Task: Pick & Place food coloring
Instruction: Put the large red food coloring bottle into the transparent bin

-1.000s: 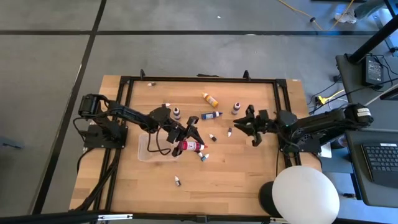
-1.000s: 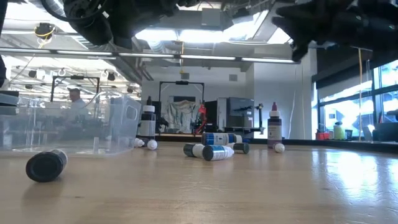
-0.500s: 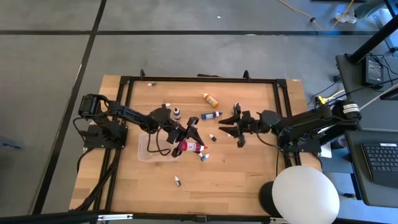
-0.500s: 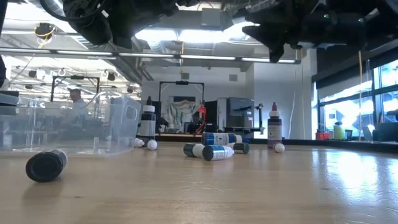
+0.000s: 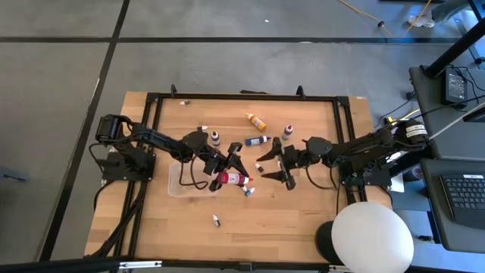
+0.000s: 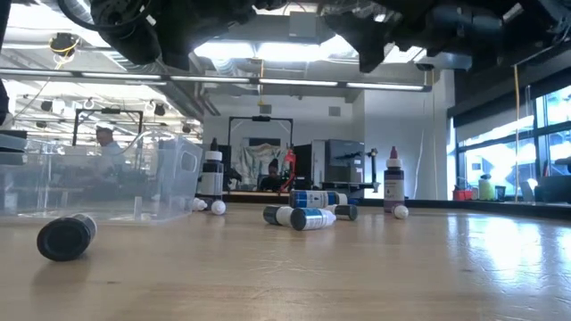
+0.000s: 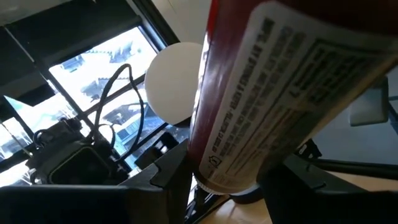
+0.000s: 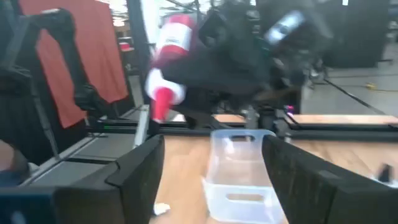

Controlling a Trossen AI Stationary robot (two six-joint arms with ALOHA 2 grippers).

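Note:
My left gripper (image 5: 232, 161) is shut on a large red food coloring bottle (image 5: 231, 179) with a white label, held above the table just right of the clear tray (image 5: 182, 180). My right gripper (image 5: 273, 171) hangs open in the air a short way right of that bottle. Its fingers (image 8: 140, 174) point at the bottle (image 8: 169, 59) and the tray (image 8: 239, 177). Other food coloring bottles rest on the wood: an orange-yellow one (image 5: 256, 121) and a blue one (image 5: 258, 141) lie on their sides, and two dark ones (image 5: 215, 138) (image 5: 288, 132) stand upright. My left gripper pinches the red bottle's labelled body (image 7: 233, 146) between its two fingers (image 7: 171, 177), near one end of the label. The fingers lie across the bottle. The bottle is lifted clear of the table and sits tilted in the hold, its red tip (image 8: 159, 106) pointing down.
Small bottles lie scattered at the table's middle (image 5: 258, 168) (image 5: 248, 191) and near side (image 5: 217, 221). A black frame (image 5: 155, 136) runs round the table. A white dome (image 5: 371, 236) stands at the near right corner. A dark-capped bottle (image 6: 66, 237) lies in front of the tray (image 6: 98, 183).
My right gripper has moved toward the table's left, from beside the right frame to just short of the held red bottle. Its fingers have opened wider on the way. The left gripper and its bottle have kept still.

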